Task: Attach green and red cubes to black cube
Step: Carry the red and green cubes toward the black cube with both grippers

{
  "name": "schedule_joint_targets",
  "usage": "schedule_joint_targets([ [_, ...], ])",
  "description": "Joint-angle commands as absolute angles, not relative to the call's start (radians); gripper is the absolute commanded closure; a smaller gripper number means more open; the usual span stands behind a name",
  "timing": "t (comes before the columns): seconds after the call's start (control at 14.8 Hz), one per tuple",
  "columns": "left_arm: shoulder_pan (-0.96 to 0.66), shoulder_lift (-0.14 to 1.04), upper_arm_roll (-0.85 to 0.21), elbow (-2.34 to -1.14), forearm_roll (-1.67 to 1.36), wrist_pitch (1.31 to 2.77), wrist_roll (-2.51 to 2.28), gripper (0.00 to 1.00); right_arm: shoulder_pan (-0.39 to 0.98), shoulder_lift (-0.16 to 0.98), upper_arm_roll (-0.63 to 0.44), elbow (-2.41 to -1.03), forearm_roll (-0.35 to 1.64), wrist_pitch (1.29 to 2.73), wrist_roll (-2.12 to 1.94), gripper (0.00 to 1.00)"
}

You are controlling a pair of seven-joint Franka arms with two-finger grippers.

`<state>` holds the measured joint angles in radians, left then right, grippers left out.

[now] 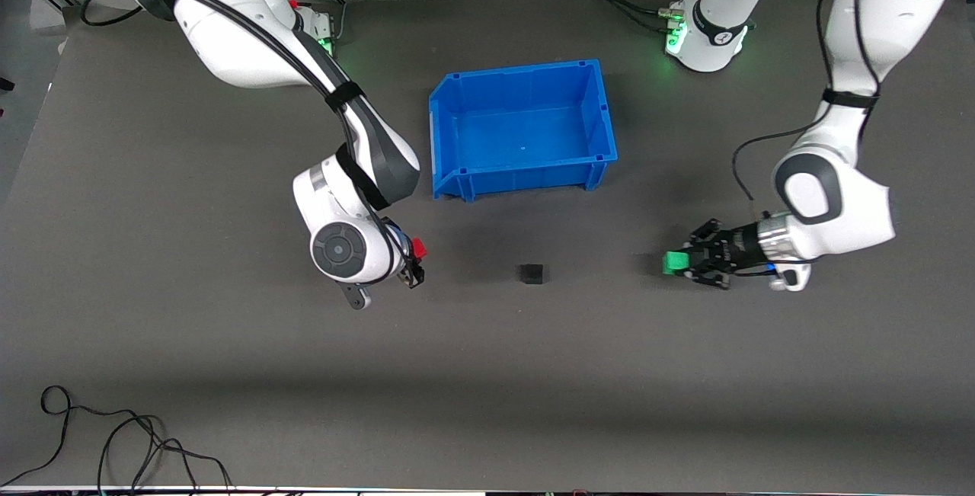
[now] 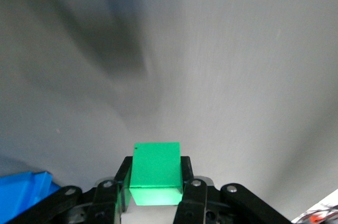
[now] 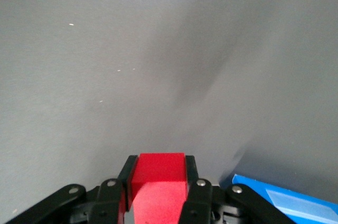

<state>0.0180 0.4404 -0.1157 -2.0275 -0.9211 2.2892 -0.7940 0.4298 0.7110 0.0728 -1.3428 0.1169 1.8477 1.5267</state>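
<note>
The black cube sits alone on the grey mat, nearer to the front camera than the blue bin. My left gripper is shut on the green cube, held well above the mat toward the left arm's end, well away from the black cube. In the left wrist view the green cube sits between the fingers. My right gripper is shut on the red cube, above the mat toward the right arm's end of the black cube. The red cube shows clamped in the right wrist view.
The blue bin stands empty on the mat, farther from the front camera than the black cube; its corner shows in the left wrist view and the right wrist view. Loose black cables lie at the mat's near edge.
</note>
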Motion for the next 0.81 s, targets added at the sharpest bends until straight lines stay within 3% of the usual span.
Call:
schedule_joint_targets([
  [0.0, -0.058, 0.44, -0.118, -2.003, -0.96, 2.322, -0.808, 0.87, 0.426, 0.735, 0.069, -1.31, 0.141, 1.902, 1.548, 0.83],
  [0.2, -0.165, 0.478, -0.118, -1.965, -1.055, 2.419, -0.883, 0.87, 0.431, 0.745, 0.071, -1.312, 0.143, 1.928, 1.594, 0.83],
  [0.47, -0.285, 0.569, -0.118, -1.885, -1.054, 2.564, -1.055, 0.87, 0.46, 0.833, 0.078, -1.284, 0.143, 2.115, 1.706, 0.86],
  [0.75, -0.356, 0.629, -0.118, -1.87, -1.057, 2.657, -1.068, 0.87, 0.474, 0.945, 0.078, -1.135, 0.141, 2.129, 1.723, 0.86],
])
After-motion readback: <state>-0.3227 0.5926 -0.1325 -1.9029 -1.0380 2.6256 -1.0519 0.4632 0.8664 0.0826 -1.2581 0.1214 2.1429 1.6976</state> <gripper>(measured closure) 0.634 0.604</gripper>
